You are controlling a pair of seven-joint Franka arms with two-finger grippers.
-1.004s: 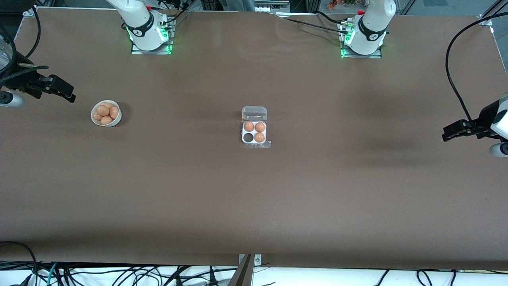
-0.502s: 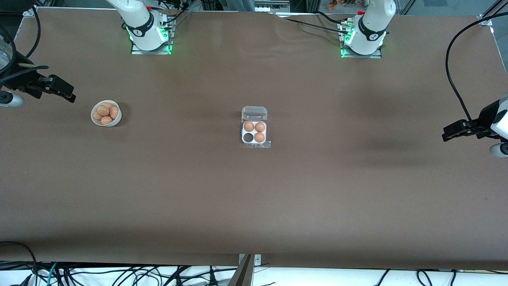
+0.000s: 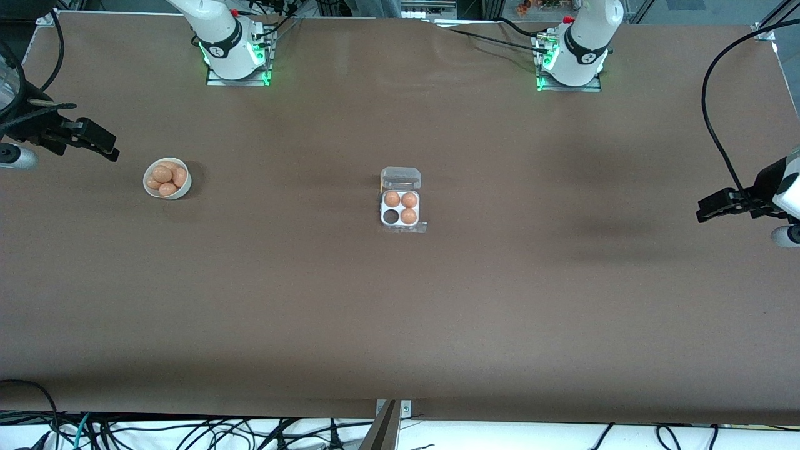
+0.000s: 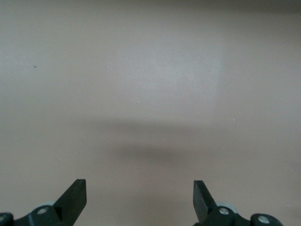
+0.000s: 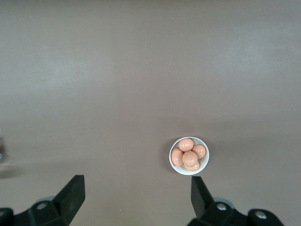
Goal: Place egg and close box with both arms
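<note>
The brown table [image 3: 400, 300] fills the front view, with the two white arm bases standing along its top edge; the right arm's base [image 3: 231, 47] glows green at its foot, and so does the left arm's base [image 3: 578, 53]; black cables [image 3: 187, 431] lie tangled along the edge nearest the front camera.

The left gripper [image 3: 709, 209] hangs over the table at the left arm's end, well apart from everything on it; in the left wrist view its two black fingers [image 4: 75, 200] stand wide apart with nothing between them, and only bare tabletop and a soft shadow show below.

The right gripper [image 3: 106, 145] hangs over the right arm's end of the table, near the bowl but not above it; its fingers [image 5: 73, 195] are likewise spread wide and empty, and the right wrist view looks down on the bowl [image 5: 189, 156] some way off.

The box [image 3: 400, 200] sits near the middle of the table, well apart from both grippers; its clear lid [image 3: 400, 178] is open and lies flat toward the robots' bases; three eggs fill three of its four cells, and the empty cell [image 3: 391, 216] is the one nearer the front camera on the right arm's side.

The round white bowl [image 3: 167, 178] rests toward the right arm's end of the table; in it lies a heap of orange-brown eggs, touching one another; the egg [image 3: 162, 174] on top of the heap is plainly in sight.
</note>
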